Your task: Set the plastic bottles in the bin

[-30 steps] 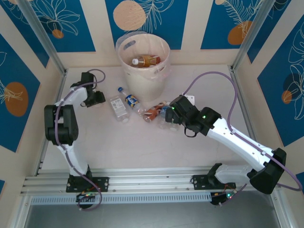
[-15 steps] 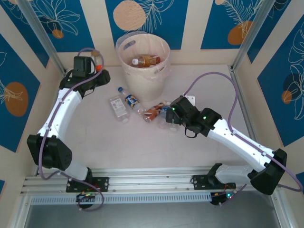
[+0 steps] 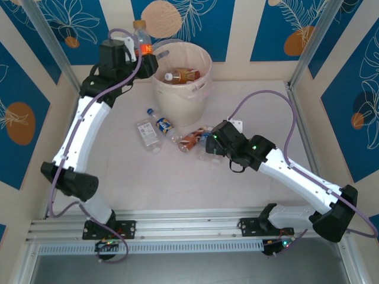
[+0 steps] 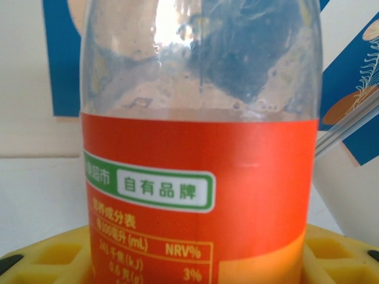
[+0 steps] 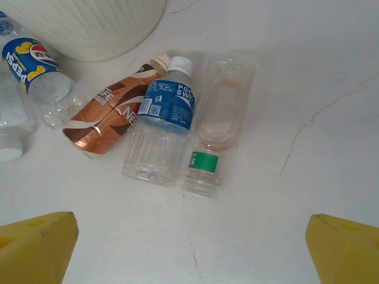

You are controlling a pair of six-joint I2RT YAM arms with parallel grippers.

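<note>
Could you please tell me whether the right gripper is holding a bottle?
No, the right gripper is open and empty; the blue-label bottle before it lies on the table.

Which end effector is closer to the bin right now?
Left. The left end effector, gripping an orange-label bottle, is beside the bin; the right end effector hangs open over a blue-label bottle farther off.

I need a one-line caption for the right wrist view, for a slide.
Right arm's open fingers over a blue-labelled bottle and a brown-labelled bottle lying near the bin.
</note>
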